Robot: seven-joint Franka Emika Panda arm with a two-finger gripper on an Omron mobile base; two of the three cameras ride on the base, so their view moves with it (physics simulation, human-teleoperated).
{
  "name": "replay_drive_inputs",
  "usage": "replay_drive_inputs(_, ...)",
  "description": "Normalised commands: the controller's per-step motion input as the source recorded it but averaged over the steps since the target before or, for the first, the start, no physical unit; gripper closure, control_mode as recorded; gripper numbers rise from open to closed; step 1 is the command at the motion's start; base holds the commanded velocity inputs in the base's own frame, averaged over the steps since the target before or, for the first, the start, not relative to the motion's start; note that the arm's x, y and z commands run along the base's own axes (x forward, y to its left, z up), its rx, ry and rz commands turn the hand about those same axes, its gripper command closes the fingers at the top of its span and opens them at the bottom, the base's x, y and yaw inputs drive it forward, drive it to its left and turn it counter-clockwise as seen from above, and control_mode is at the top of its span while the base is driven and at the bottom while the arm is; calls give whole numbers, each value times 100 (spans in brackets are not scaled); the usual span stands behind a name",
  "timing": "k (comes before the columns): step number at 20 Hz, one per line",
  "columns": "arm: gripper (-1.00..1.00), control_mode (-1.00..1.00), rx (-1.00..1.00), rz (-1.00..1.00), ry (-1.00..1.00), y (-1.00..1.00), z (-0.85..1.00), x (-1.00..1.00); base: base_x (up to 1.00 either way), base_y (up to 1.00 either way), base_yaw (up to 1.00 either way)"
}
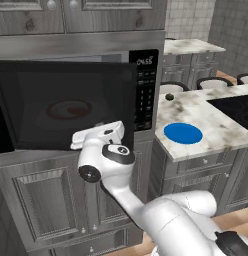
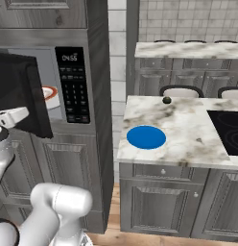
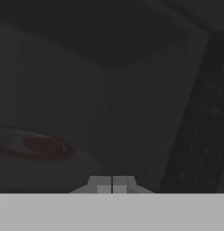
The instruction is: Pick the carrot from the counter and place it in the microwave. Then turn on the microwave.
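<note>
The carrot (image 3: 44, 146) already lies on the plate inside the microwave (image 1: 71, 105), at about nine o'clock in the hand view, seen dimly through the dark glass. The pincer (image 3: 112, 184) is fully closed and empty, right up against the door (image 1: 66, 100), which looks partly swung shut. Left, by my reading: finishing the door, then pressing the keypad (image 2: 74, 91).

The counter (image 2: 188, 129), white-and-grey marble over grey cabinets, stands well off to the right of the hand (image 1: 98, 136). A round blue plate (image 2: 146, 137) lies flat near its nearer edge. A small dark round object (image 2: 166, 100) sits farther back. A black cooktop (image 2: 229, 129) is set into its far right side.
</note>
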Motion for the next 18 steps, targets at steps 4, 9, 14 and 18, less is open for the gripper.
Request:
replay_drive_inputs(4, 100, -100, 1, 9, 5, 0, 13, 50, 0, 0, 0)
replay_drive_inputs(9, 100, -100, 1, 9, 4, 0, 14, 45, 0, 0, 0)
replay_drive_inputs(14, 100, -100, 1, 10, 6, 0, 11, 44, 0, 0, 0)
replay_drive_inputs(18, 100, -100, 1, 12, 10, 0, 4, 40, 0, 0, 0)
